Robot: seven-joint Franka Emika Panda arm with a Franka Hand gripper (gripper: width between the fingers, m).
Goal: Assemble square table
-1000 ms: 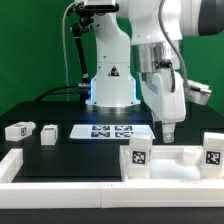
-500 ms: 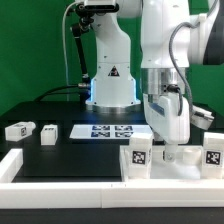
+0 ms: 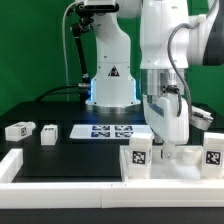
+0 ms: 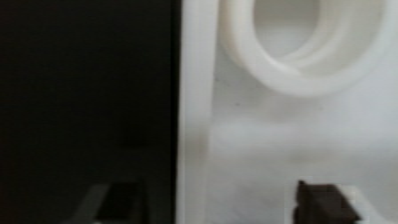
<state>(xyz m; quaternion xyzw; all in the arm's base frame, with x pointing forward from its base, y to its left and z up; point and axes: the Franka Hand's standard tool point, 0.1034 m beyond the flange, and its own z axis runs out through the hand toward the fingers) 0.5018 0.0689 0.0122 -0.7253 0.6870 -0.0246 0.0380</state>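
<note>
As I am judging it, the job is sitting roughly at its midpoint. The white plastic square top is lying on the black desk toward the exterior view's right. A short white upright leg with a black-and-white tag is standing at the top's end nearer the exterior view's left, and a second upright leg is standing at the opposite end. I cannot tell whether either is fully seated. Two more are lying on the desk well apart from the top, a loose white leg and a second loose leg just beside it. Both are waiting to be fetched and fitted.

The arm's pincer is hanging low over the top, between the two upright legs. In the wrist view its dark fingertips are standing wide apart and gripping nothing. One is hanging over the dark desk and the other over the white plastic, so the top's straight edge is running between them. A round hole with a raised ring is showing just beyond the pincer. Whether the fingers are touching the top, the pictures are not showing.
</note>
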